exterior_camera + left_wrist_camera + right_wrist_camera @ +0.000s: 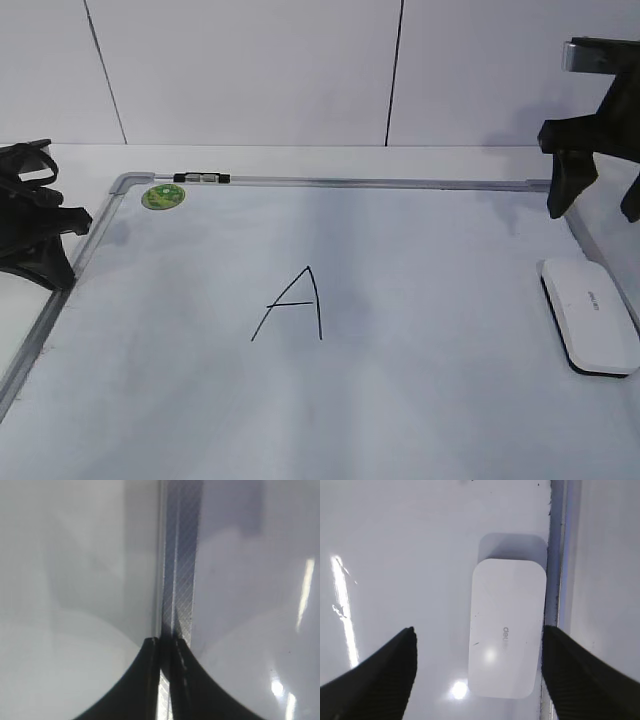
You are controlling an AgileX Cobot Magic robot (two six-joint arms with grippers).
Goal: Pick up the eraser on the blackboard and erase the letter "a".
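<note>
The eraser is a flat white block with a black underside edge. It lies on the blackboard by its right frame. In the right wrist view the eraser lies below and between the wide-open fingers of my right gripper. That gripper hangs above and behind the eraser, apart from it. My left gripper is shut and empty at the board's left frame, its tips over the metal strip. A tall capital "A" is drawn mid-board. No lowercase "a" is in view.
A round green sticker sits in the board's far left corner. A small black-and-white clip is on the top frame. The grey frame runs just right of the eraser. A white wall stands behind the table.
</note>
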